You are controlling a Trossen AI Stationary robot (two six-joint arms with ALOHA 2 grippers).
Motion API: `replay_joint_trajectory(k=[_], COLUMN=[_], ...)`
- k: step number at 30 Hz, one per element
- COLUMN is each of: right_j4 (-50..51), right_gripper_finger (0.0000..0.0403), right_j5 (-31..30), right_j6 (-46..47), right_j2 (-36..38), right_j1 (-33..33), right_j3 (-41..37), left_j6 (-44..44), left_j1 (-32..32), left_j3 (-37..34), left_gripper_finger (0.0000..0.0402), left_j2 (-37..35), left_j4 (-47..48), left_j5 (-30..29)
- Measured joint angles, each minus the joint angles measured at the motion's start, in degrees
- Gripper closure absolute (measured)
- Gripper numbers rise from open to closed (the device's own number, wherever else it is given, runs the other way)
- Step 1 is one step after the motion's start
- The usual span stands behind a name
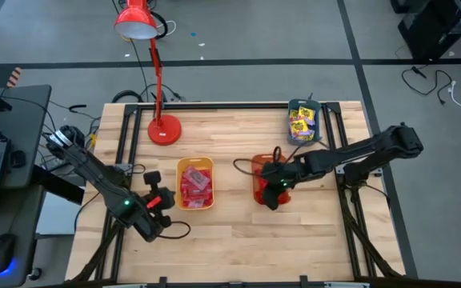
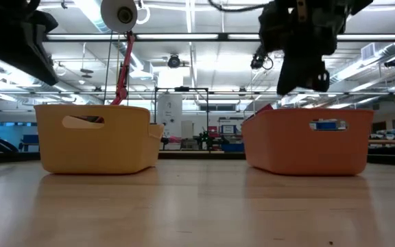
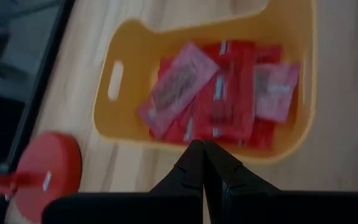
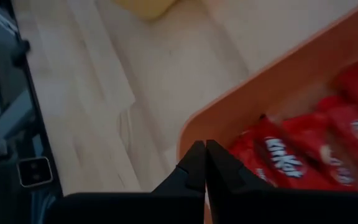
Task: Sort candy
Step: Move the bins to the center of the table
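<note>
The candy lies sorted in three trays. Pinkish and red packets (image 3: pixel 219 99) fill the yellow tray (image 1: pixel 180 165). Red wrapped bars (image 4: pixel 291 155) lie in the orange tray (image 1: pixel 258 170). Yellow packets (image 1: pixel 301 124) sit in the teal tray (image 1: pixel 293 105) at the far right. My left gripper (image 3: pixel 202 149) is shut with nothing in it, just off the yellow tray's near left side (image 1: pixel 157 200). My right gripper (image 4: pixel 204 152) is shut and holds nothing, hanging above the orange tray's near rim (image 2: pixel 300 75).
A red desk lamp stands at the far left, its base (image 1: pixel 164 129) on the table and its head (image 1: pixel 134 21) beyond the far edge. Bare wood lies between the two near trays and along the near edge. Cables trail behind both arms.
</note>
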State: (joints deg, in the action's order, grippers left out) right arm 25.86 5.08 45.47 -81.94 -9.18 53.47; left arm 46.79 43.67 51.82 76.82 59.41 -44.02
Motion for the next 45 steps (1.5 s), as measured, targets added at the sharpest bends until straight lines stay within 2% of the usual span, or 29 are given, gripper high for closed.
replay_joint_trajectory(k=[5, 9, 16, 19, 25, 35, 45], right_j4=[3.41, 4.68, 5.08, 5.08, 5.1, 5.11, 5.1], right_gripper_finger=[0.0403, 0.0403, 0.0403, 0.0403, 0.0403, 0.0403, 0.0403], right_j5=[-4.71, -7.45, -9.53, -9.57, -10.2, -10.2, -10.2], right_j6=[-0.51, -2.07, -4.01, -4.15, -4.59, -4.71, -4.96], right_j2=[5.79, 9.28, 12.62, 13.06, 12.94, 12.91, 12.91], right_j1=[0.42, 0.42, 0.42, 0.42, 0.42, 0.42, 0.42], right_j3=[0.0, 0.0, 0.0, 0.0, 0.0, 0.0, 0.0], left_j6=[7.81, 8.37, 3.09, 2.41, -4.16, -9.88, -21.47], left_j1=[0.01, -0.01, -2.58, -3.26, -5.7, -7.91, -12.39], left_j3=[3.05, 2.14, -4.84, -7.49, -12.69, -16.54, -21.08], left_gripper_finger=[0.0401, 0.0401, 0.0401, 0.0401, 0.0401, 0.0401, 0.0402], left_j2=[0.0, -0.02, 0.0, 0.0, 0.0, 0.0, 0.0], left_j4=[9.76, 10.87, 3.07, 0.19, -12.61, -21.49, -37.51], left_j5=[6.4, 8.6, 7.96, 5.34, 4.29, 2.16, 0.37])
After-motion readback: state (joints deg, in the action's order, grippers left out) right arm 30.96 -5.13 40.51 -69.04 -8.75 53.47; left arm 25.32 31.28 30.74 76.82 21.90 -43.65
